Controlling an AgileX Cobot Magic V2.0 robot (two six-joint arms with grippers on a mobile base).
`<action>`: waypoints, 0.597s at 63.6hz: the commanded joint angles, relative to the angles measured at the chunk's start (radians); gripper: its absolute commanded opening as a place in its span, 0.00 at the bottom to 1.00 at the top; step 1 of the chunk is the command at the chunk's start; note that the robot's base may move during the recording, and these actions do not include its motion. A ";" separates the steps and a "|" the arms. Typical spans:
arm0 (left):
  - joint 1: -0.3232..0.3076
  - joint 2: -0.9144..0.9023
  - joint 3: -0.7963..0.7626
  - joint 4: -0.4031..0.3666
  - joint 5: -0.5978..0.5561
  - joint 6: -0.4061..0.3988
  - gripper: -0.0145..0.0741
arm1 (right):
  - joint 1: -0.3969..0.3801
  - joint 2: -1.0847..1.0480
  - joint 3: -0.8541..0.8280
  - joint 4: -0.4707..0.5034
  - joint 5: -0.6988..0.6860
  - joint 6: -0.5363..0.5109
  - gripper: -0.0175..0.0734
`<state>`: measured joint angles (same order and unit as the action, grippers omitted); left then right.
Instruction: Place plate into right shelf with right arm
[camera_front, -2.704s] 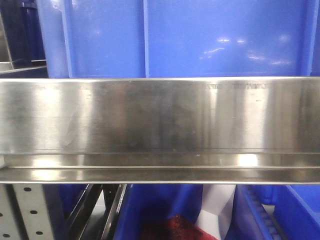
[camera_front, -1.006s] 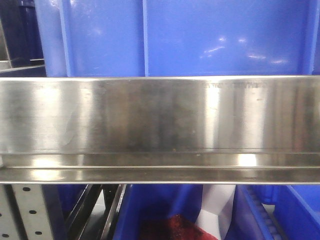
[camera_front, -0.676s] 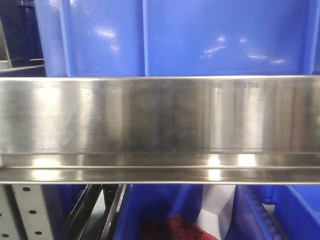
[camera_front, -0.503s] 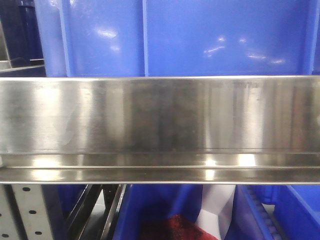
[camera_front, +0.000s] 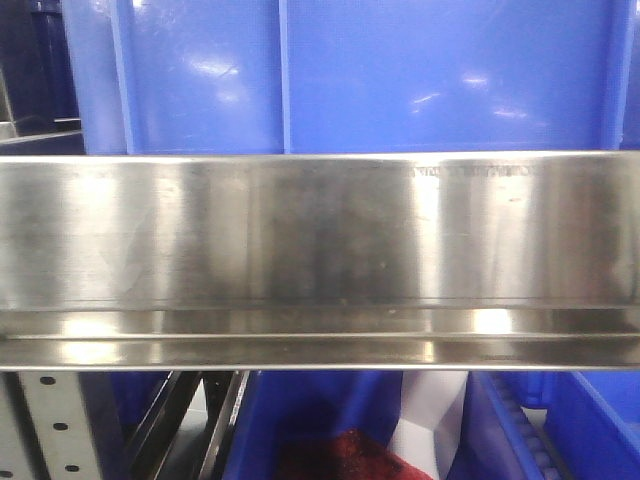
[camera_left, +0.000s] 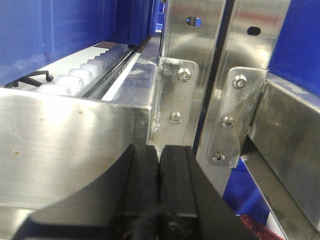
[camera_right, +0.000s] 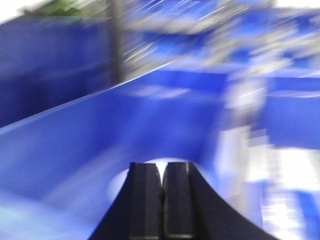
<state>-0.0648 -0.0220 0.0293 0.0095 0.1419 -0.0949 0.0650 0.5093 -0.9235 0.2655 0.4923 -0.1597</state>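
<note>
R claw (camera_right: 161, 200) pinched shut on pale plate (camera_right: 150, 172) rim just ahead, so I carried it over blue bin (camera_right: 100, 135). L claw (camera_left: 159, 187) closed, empty, parked by shelf (camera_left: 75, 145) lip, clear of R's work.

- The right shelf (camera_front: 320, 235) has a front lip of brushed steel, shiny, with soft streaked reflections and bright glints along its lower fold.
- The upright (camera_front: 45, 425) below it is dull grey metal, punched with holes.
- The blue bins (camera_front: 400, 75) are smooth, glossy plastic catching white highlights.
- In the left wrist view the brackets (camera_left: 177, 97) are bare silvery metal with screws and a rough weld seam.
- The left claw (camera_left: 159, 192) has matt black fingers.
- The right claw (camera_right: 162, 200) is also matt black, before blurred glossy blue plastic.
</note>
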 joint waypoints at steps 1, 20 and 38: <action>-0.007 0.002 0.012 -0.002 -0.087 -0.006 0.11 | -0.066 -0.060 0.053 -0.007 -0.163 -0.009 0.26; -0.007 0.002 0.012 -0.002 -0.087 -0.006 0.11 | -0.108 -0.331 0.350 -0.072 -0.236 0.007 0.26; -0.007 0.002 0.012 -0.002 -0.087 -0.006 0.11 | -0.108 -0.500 0.558 -0.082 -0.275 0.061 0.26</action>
<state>-0.0648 -0.0220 0.0293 0.0095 0.1419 -0.0949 -0.0366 0.0245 -0.3873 0.1914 0.3291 -0.1115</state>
